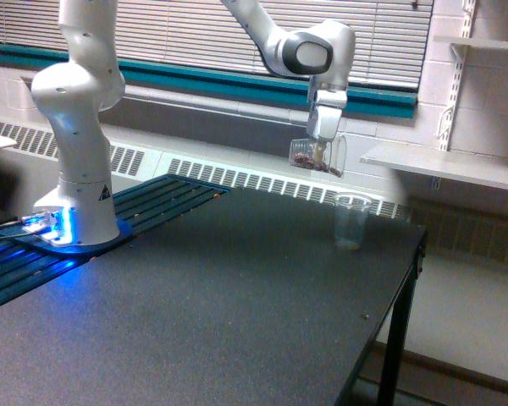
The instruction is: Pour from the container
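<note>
One dark table point(237, 321) fills your foreground, with the arm's white base point(76, 203) on a slatted platform beside it at the exterior view's left. Farther back, near the table's far right edge, you see a tall clear cup point(351, 222) standing upright. Above and to its left, the gripper point(322, 145) is clamped on the container point(316, 157), held in the air with dark bits inside.

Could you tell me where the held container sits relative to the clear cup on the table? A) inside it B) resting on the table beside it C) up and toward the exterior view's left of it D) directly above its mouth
C: the container hangs in the gripper above the table, higher than the cup and offset to the exterior view's left.
</note>
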Motion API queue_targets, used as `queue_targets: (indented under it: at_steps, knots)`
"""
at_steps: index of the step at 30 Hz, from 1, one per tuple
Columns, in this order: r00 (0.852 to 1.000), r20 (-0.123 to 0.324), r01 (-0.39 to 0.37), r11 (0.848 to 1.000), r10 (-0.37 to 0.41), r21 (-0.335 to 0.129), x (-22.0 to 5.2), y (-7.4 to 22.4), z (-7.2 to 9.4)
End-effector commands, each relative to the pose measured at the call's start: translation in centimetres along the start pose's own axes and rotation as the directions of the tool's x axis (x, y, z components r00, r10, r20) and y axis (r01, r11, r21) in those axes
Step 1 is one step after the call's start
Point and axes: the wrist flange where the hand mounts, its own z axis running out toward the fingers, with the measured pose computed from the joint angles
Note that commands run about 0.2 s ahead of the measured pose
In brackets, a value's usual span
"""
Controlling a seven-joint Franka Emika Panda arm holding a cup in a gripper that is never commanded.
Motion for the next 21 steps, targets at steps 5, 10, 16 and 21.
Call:
queue_targets:
  at_steps: [5, 10, 16, 21]
  knots:
    - [0.999, 0.03, 0.042, 0.999, -0.043, 0.017, 0.8, 1.0, 0.9]
    - [0.997, 0.047, 0.059, 0.998, -0.06, 0.018, 1.2, 1.2, 1.5]
    - [0.995, 0.064, 0.072, 0.997, -0.073, 0.016, 2.0, 1.5, 2.0]
    - [0.994, 0.076, 0.077, 0.997, -0.078, 0.014, 2.9, 1.6, 2.4]
